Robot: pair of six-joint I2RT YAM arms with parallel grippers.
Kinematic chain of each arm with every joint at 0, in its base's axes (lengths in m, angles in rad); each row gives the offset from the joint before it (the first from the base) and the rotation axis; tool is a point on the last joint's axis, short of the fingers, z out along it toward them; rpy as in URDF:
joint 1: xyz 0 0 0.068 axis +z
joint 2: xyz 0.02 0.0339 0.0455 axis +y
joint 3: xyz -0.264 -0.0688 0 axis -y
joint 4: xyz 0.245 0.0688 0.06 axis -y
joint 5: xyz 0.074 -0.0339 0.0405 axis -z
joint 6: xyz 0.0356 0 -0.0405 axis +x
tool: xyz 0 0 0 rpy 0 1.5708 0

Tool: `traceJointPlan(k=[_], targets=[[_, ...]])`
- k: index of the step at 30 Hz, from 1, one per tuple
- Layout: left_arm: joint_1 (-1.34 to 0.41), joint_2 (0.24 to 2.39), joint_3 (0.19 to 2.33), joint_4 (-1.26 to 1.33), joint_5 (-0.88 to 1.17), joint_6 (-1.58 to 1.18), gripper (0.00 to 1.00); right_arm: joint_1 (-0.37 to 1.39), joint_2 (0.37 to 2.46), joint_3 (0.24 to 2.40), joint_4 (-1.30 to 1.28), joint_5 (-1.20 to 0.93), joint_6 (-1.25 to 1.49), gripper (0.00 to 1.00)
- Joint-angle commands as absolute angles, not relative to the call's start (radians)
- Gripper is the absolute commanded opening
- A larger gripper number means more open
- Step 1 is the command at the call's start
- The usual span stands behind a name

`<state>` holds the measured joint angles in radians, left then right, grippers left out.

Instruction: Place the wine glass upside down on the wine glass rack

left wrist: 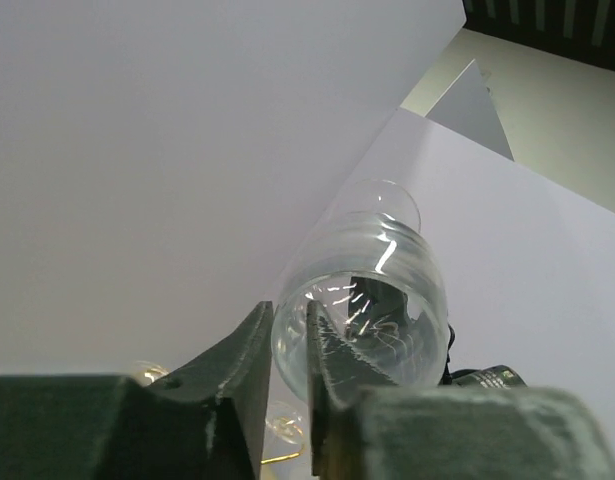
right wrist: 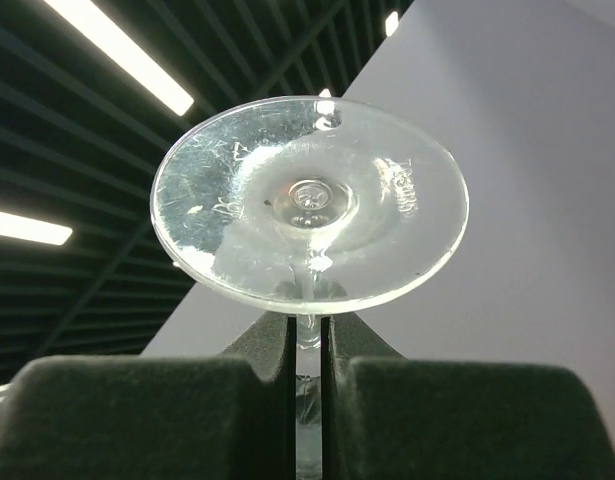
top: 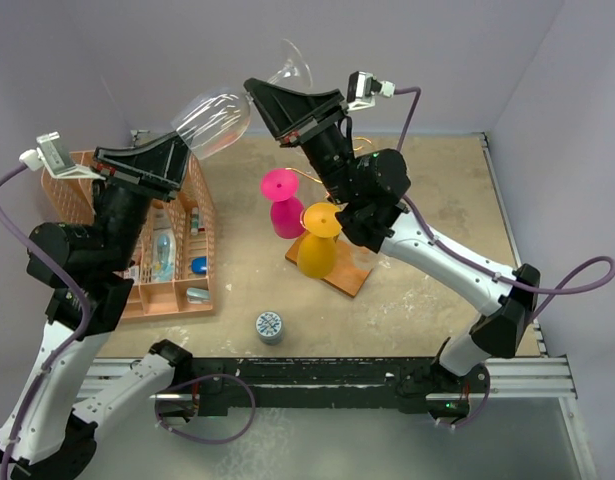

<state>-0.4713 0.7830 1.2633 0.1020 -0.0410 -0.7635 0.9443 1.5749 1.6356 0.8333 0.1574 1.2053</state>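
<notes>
A clear wine glass (top: 215,122) hangs high in the air between both grippers, lying nearly level with its foot (top: 293,64) toward the back wall. My right gripper (top: 255,92) is shut on the stem close to the bowl. My left gripper (top: 184,150) is opening to let go of the bowl's rim, one finger (left wrist: 332,345) inside the bowl (left wrist: 372,300) and one outside. The wine glass rack stands below the right arm; its wooden base (top: 349,277) and a bit of gold wire (top: 305,176) show. A pink glass (top: 284,208) and a yellow glass (top: 318,243) hang upside down on it.
An orange plastic divided basket (top: 177,298) with small items stands at the left under my left arm. A small round patterned tin (top: 269,326) sits near the front edge. Purple walls close in the back and sides.
</notes>
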Motion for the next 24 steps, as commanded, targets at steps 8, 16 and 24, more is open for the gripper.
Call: traceJointPlan(k=[8,16,24], targets=[[-0.467,0.639,1.263,-0.179,-0.086,-0.709,0.42,0.946,1.547,1.611,0.958,0.218,0.957,0.00],[-0.466,0.517,1.303,-0.443,-0.134,-0.691,0.55,0.949,1.468,1.485,0.949,0.089,0.653,0.00],[-0.467,0.559,1.419,-0.461,0.000,-0.788,0.58,0.958,1.310,1.332,0.852,-0.011,0.398,0.00]])
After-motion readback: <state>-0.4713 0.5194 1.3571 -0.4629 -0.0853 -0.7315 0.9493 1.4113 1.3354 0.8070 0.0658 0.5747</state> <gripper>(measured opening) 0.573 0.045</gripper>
